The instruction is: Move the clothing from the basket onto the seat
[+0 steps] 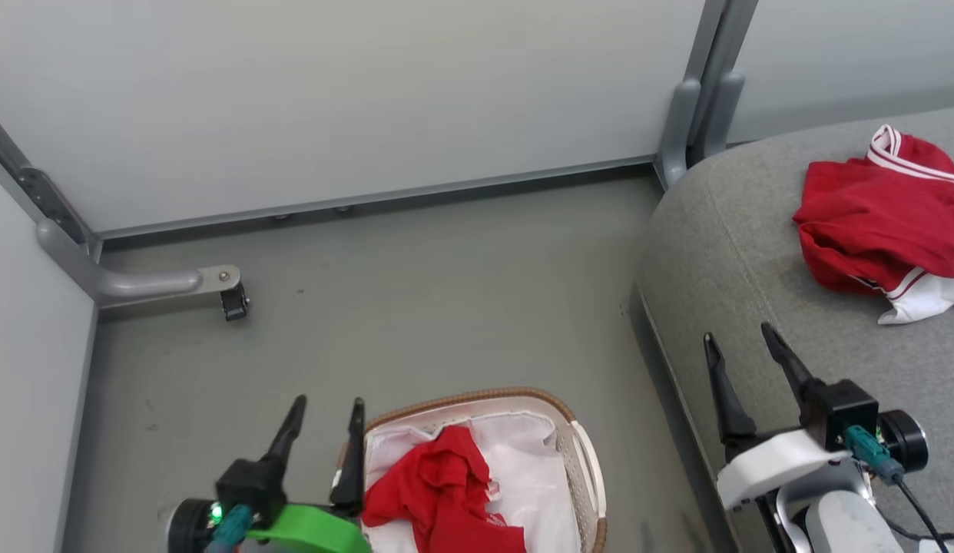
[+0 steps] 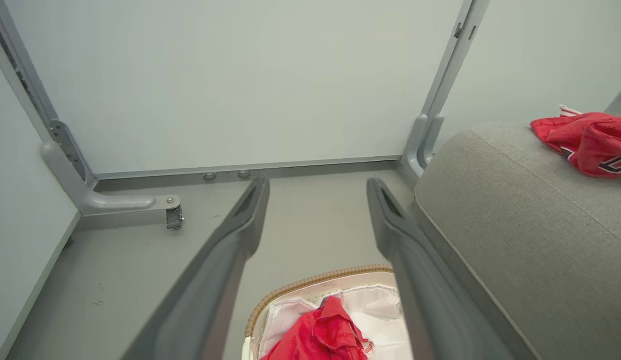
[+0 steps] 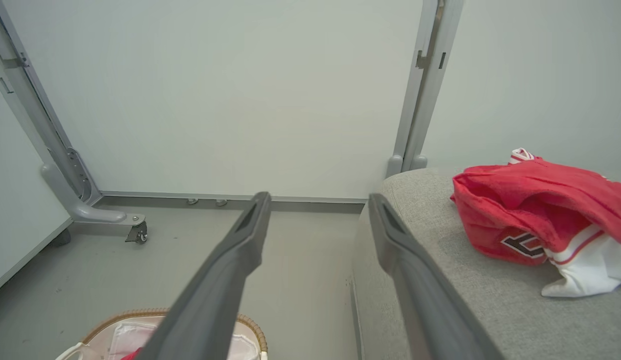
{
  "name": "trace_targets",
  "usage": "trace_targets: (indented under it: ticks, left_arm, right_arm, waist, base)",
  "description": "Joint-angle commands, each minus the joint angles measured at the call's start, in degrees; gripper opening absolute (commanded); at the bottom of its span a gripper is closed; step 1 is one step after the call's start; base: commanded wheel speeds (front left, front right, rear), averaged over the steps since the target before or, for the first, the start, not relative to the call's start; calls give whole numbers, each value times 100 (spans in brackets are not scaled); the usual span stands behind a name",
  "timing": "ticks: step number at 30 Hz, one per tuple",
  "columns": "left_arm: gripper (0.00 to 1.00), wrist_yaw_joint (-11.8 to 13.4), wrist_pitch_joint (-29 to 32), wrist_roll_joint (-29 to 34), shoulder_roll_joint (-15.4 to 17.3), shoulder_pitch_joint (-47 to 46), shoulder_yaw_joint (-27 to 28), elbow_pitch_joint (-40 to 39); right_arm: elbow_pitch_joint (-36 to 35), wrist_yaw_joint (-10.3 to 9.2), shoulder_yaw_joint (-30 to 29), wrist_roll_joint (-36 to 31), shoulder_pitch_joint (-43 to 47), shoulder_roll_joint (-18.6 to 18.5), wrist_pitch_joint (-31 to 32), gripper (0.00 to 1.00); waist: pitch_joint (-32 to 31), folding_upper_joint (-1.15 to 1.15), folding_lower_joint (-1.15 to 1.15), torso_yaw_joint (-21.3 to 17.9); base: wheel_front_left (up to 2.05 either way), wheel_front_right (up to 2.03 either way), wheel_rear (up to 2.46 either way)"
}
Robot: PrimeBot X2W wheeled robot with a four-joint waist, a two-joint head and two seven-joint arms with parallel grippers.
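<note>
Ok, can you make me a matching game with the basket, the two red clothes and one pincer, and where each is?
Things:
1 basket
2 red top with letters
3 crumpled red cloth
4 right pincer

Places or states:
A inside the basket
B open, holding nothing
C on the floor
D lying on the sofa

Pairs: 1-C, 2-D, 3-A, 4-B

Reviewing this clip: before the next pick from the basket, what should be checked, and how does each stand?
1. Left gripper open, fingers empty: ok.
2. Right gripper open, fingers empty: ok.
3. Red garment lying uncovered in the basket: ok.
4. Basket upright on the floor: ok.
5. Bare room on the seat beside the jersey already there: ok.
6. More clothing hidden under the red garment: cannot tell.
</note>
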Motion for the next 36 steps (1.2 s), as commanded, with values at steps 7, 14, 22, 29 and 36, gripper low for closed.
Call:
trace_targets:
  ticks: [7, 14, 22, 29, 36]
  left_arm:
    - [100, -91, -5, 287, 13, -1018, -635, 970]
    - [100, -99, -5, 408, 86, -2142, -1188, 2098]
    - [100, -94, 157, 408, 213, -3113, -1651, 3598]
    - [100, -87, 168, 412, 390, -3642, -1807, 4433]
    - [100, -31, 132, 473, 575, -4075, -1865, 4899]
  right_arm:
    - [-340, -8, 9, -188, -450, -21, -28, 100]
    - [-752, -8, 228, -179, -1024, -21, -28, 100]
    - [-1066, -8, 490, 115, -1496, -17, -28, 100]
    - [-1307, -8, 805, 398, -1709, -14, -28, 100]
    - [-1444, -8, 945, 594, -1890, -14, -28, 100]
  waist:
    - [936, 0, 0, -300]
    - [2087, 0, 0, -742]
    - [3051, 0, 0, -1239]
    - [3647, 0, 0, -1622]
    - [4119, 0, 0, -1882]
  base:
    - [0, 0, 0]
    - [0, 0, 0]
    - [0, 0, 0]
    - [0, 0, 0]
    - [0, 0, 0]
